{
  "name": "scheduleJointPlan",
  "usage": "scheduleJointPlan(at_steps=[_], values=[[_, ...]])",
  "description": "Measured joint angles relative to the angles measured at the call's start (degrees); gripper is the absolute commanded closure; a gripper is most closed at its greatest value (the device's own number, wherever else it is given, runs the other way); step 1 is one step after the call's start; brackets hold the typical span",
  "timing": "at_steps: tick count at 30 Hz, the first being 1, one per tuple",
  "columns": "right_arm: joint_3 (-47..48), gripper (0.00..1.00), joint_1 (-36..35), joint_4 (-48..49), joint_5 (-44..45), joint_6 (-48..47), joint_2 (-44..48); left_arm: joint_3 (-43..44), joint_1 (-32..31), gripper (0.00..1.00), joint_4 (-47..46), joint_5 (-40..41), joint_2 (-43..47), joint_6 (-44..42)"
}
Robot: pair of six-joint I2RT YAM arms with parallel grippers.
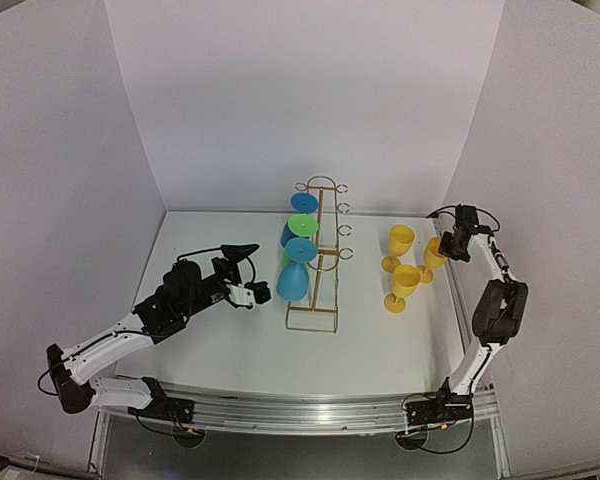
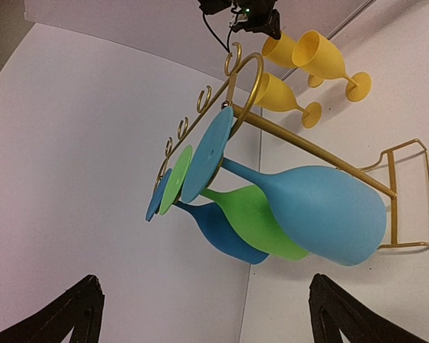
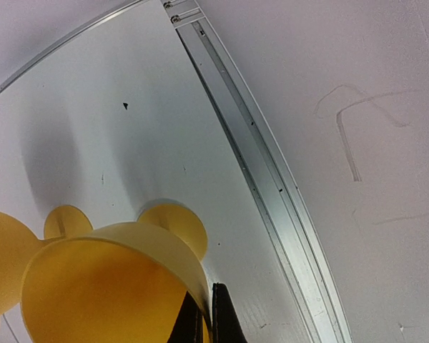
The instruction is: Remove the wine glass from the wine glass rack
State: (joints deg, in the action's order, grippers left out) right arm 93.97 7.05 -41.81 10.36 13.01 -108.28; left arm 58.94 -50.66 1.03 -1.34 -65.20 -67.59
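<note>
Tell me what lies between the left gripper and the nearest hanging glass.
Nothing: only bare table separates left gripper from the light blue glass, shown in the top view.

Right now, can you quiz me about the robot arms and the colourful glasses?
1. How many wine glasses hang on the wine glass rack?
2. True or false: the left gripper is open and holds nothing.
3. What is the right gripper pinching? A: a blue glass. B: the rim of a yellow glass. C: the gold wire.
Key: 1: three. 2: true. 3: B.
</note>
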Motion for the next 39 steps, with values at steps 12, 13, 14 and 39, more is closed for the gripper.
scheduleJointPlan(at_steps=[12, 13, 14, 39], values=[[-2.5, 1.00, 0.0, -2.7, -0.3, -0.8, 2.8, 0.0, 0.1, 0.01, -0.1, -0.6, -0.1, 0.0], [-2.5, 1.00, 0.0, -3.0, -0.3, -0.8, 2.9, 0.0, 0.1, 0.01, -0.1, -0.6, -0.1, 0.0], [-2.5, 1.00, -0.1, -3.2, -0.3, -0.9, 2.9, 0.0, 0.1, 0.00, -0.1, -0.6, -0.1, 0.0], [13.5, 0.14, -1.2, -15.8, -5.1, -2.3, 2.4, 20.7, 4.7, 0.24, 17.3, -4.3, -7.2, 27.2]])
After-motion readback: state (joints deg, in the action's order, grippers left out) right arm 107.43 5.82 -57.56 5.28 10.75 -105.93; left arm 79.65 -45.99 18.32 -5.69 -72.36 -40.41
